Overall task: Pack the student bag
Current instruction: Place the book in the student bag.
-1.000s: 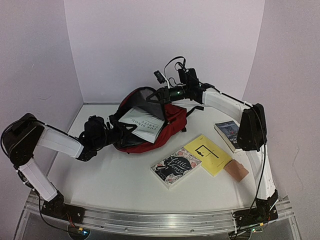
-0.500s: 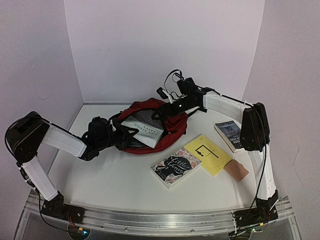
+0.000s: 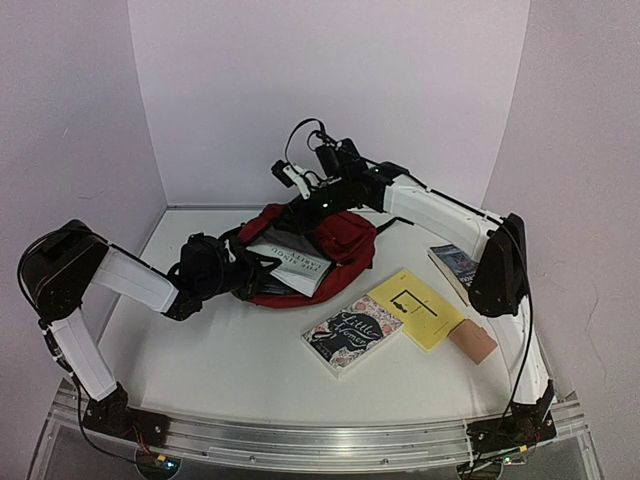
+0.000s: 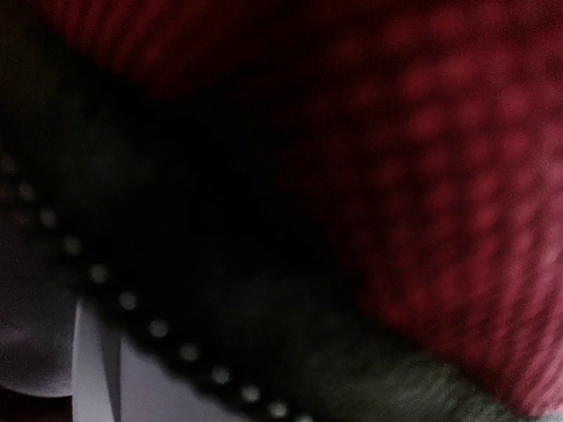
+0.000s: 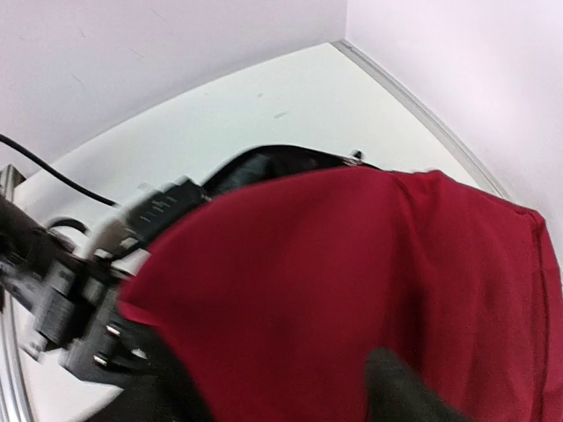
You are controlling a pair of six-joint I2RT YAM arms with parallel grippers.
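Left jaws sit buried at the left rim of the student bag. Wrist view is only blurred red fabric and zip, so can't tell gap or grip. Right jaws hang over the bag's back edge, also blurred, can't tell. Bag lies on the white counter toward the back, between pale lilac walls, with a white book half hidden in its mouth.
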